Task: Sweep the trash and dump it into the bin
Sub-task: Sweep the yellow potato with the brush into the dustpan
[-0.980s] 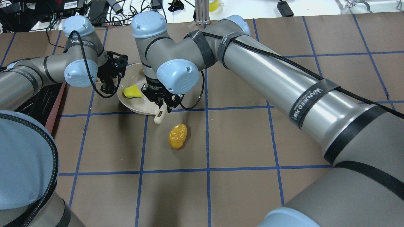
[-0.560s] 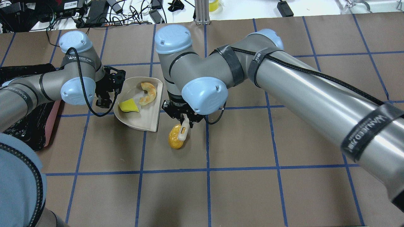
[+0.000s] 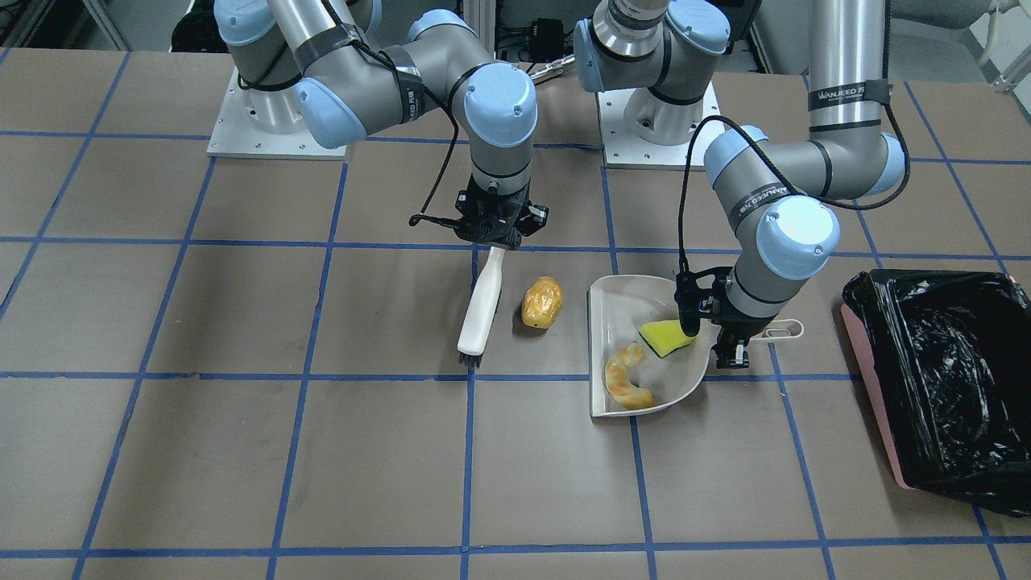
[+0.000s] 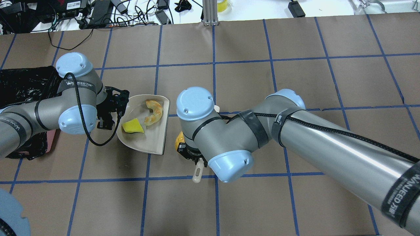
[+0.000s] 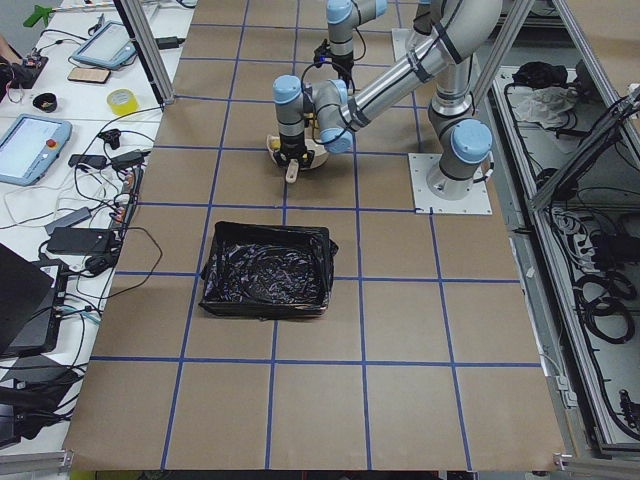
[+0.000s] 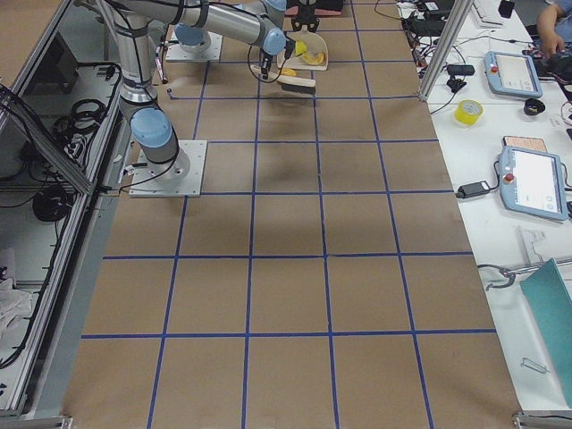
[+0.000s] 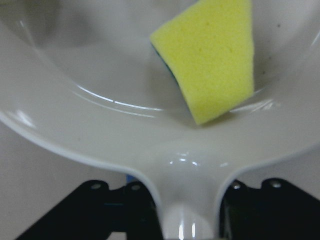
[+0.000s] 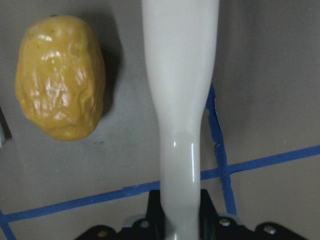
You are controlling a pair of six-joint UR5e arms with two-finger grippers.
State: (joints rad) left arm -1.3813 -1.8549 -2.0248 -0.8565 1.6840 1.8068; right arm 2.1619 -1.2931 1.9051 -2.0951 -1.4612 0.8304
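The golden-brown potato lump (image 3: 542,302) lies on the table between the white brush (image 3: 483,302) and the cream dustpan (image 3: 612,314). In the right wrist view the potato (image 8: 60,77) is just left of the brush handle (image 8: 180,100). The yellow-green sponge wedge (image 3: 665,337) and the croissant (image 3: 627,379) lie inside the dustpan. My right gripper (image 3: 493,234) is shut on the brush handle. My left gripper (image 3: 719,342) is shut on the dustpan's handle; the dustpan (image 7: 212,57) fills its wrist view. The pink bin with the black bag (image 3: 942,379) stands beyond my left arm.
The table is brown with a blue tape grid (image 3: 471,451). In the overhead view my right arm (image 4: 295,137) lies across the middle and hides most of the potato and brush. Cables and devices (image 4: 98,13) line the far table edge.
My right gripper has drawn the brush back from the dustpan, past the potato, toward the robot. My left gripper has pulled the dustpan a little nearer the robot, uncovering the croissant.
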